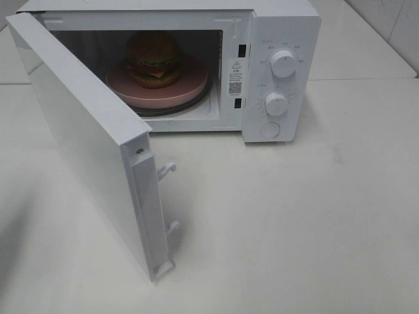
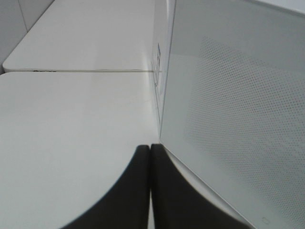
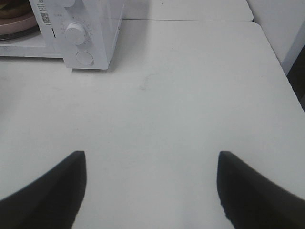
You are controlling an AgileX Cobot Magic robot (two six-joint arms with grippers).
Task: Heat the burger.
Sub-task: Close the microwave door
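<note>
Left jaws pressed together empty by the door (image 2: 228, 119), right jaws wide and empty, burger (image 1: 154, 59) inside microwave (image 1: 288, 26).

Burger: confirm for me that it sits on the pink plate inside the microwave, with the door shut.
One thing is wrong. The burger does sit on the pink plate inside the microwave, but the door is not shut: it stands swung wide open. The exterior high view shows this.
</note>
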